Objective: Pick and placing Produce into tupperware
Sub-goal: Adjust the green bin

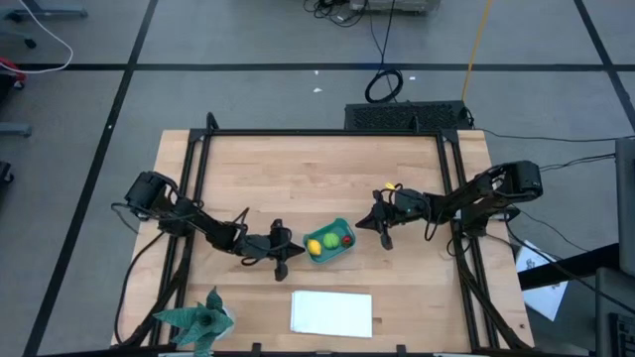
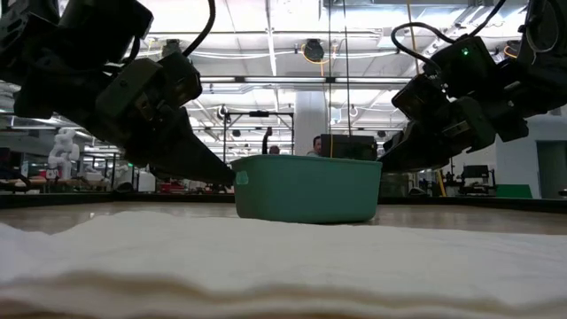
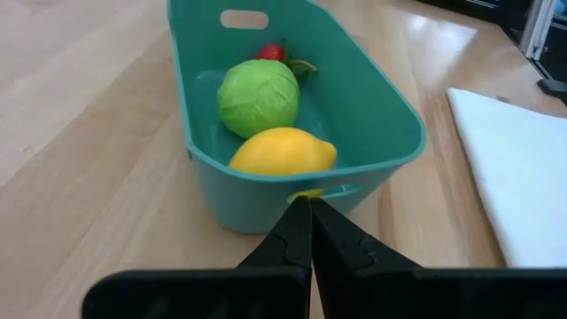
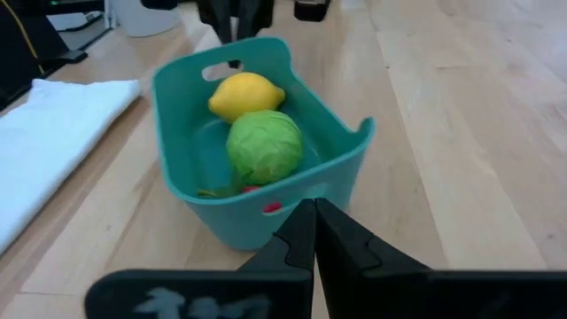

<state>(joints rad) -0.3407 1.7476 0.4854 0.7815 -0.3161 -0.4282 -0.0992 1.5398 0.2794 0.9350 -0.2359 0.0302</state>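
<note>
The teal tupperware (image 1: 338, 224) stands on the wooden table, a little toward the near side of its middle. Inside lie the yellow lemon (image 3: 283, 151), the round green fruit (image 3: 259, 96) and the small red one (image 3: 271, 52). My left gripper (image 1: 298, 250) is shut, its tip at the tub's left end. My right gripper (image 1: 362, 226) is shut too, its tip at the tub's right end. Both slant slightly downward toward the tub from opposite sides. My left gripper meets the tub's left end wall (image 3: 330, 191) at the handle slot just under the rim, with the tips of its shut fingers (image 3: 292, 232). It comes slanting down from the table's left. The tub stands upright on the table. My right gripper has its shut tip at the tub's right end wall (image 4: 285, 200), beside the handle slot. Whether it touches the wall I cannot tell.
A folded white cloth (image 1: 332, 312) lies near the table's front edge, in front of the tub. A teal spiky leafy object (image 1: 198, 319) sits at the near left corner. Black frame rails (image 1: 198, 169) run along the table's left, right and far sides.
</note>
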